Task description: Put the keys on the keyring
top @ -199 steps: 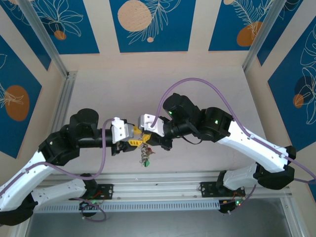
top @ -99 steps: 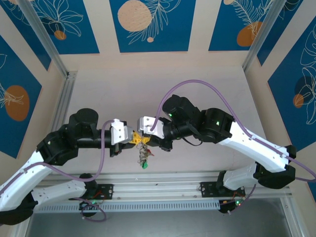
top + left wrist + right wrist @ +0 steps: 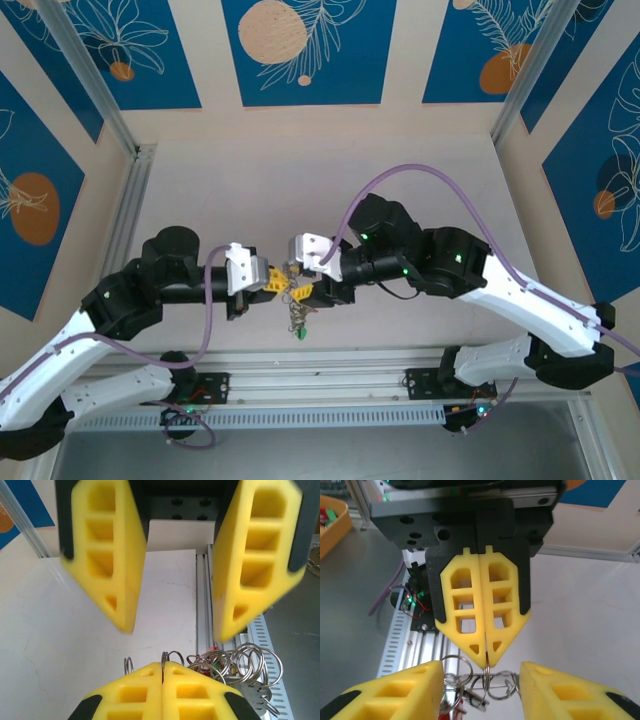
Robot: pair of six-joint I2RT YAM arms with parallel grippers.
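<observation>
The keyring (image 3: 171, 655) clenched in the left claw (image 3: 162, 669), right claw (image 3: 175, 630) released
Its wire sat between the left claw's tips, facing the parted right claw; the keys (image 3: 299, 325), it seemed, hung bunched just below both.

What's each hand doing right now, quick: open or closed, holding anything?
Left hand: closed, pinching the keyring at its fingertips.
Right hand: open, gripping nothing.

Pinched edge-on between the pressed-together tips of the left gripper (image 3: 485, 660): a thin grey wire keyring (image 3: 487, 679), hanging below that gripper. Dangling lower still among small steel loops (image 3: 250, 660): tiny keys (image 3: 302, 334), green and red heads.
</observation>
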